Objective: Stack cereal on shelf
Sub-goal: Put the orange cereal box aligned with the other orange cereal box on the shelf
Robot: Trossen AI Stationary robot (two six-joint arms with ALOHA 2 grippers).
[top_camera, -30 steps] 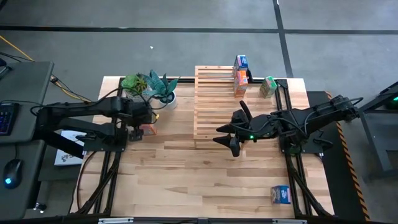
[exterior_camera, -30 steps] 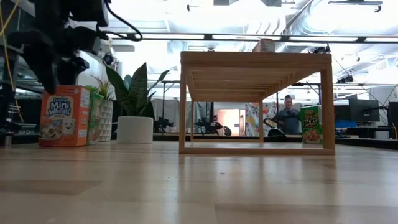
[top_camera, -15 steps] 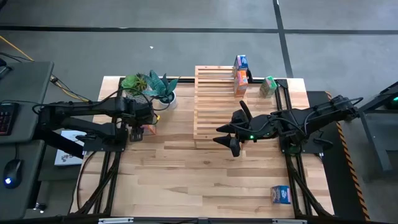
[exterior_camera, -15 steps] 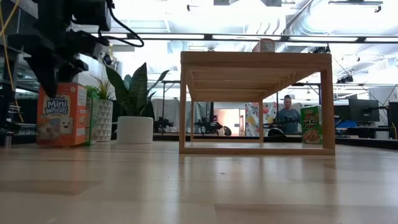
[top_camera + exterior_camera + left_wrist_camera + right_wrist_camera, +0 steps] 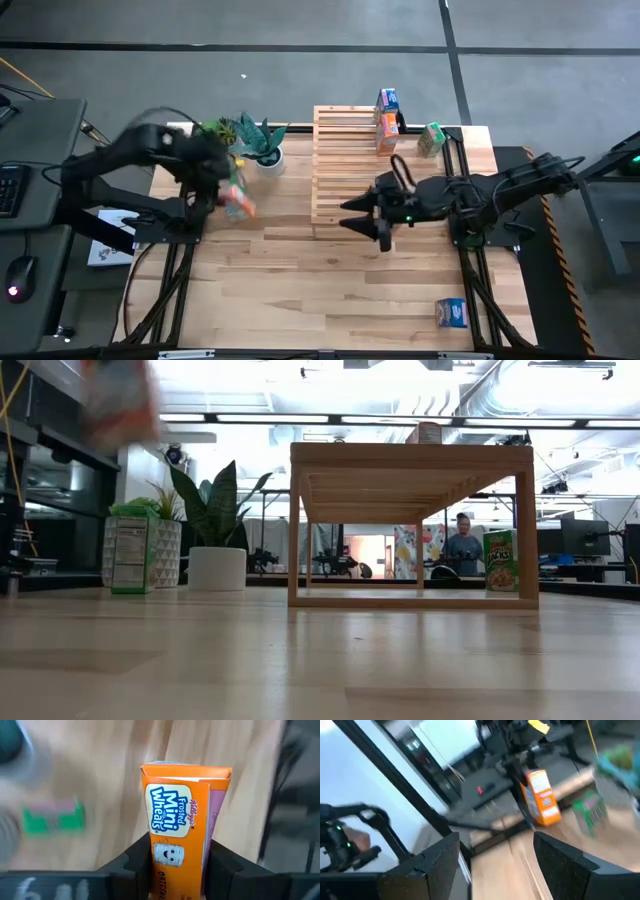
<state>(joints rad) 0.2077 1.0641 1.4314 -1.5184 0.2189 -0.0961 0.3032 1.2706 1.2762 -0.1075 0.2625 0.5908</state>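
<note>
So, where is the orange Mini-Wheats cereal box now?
The orange cardboard Mini-Wheats cereal box is held in the left pincer, lifted above the table's left side, near the potted plants and left of the pale wooden slatted shelf.

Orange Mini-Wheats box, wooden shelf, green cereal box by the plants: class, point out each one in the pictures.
Orange Mini-Wheats box (image 5: 176,827): left wrist view, on its printed front face.
Wooden shelf (image 5: 340,165): high view, on its slatted top.
Green cereal box (image 5: 128,555): low view, on its side panel.

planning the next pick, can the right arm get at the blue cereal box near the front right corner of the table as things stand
Probably yes. The right gripper hangs open and empty beside the shelf, and the blue cereal box stands alone on bare tabletop on that arm's side, with nothing between them. The left gripper is busy holding the orange cereal box.
</note>
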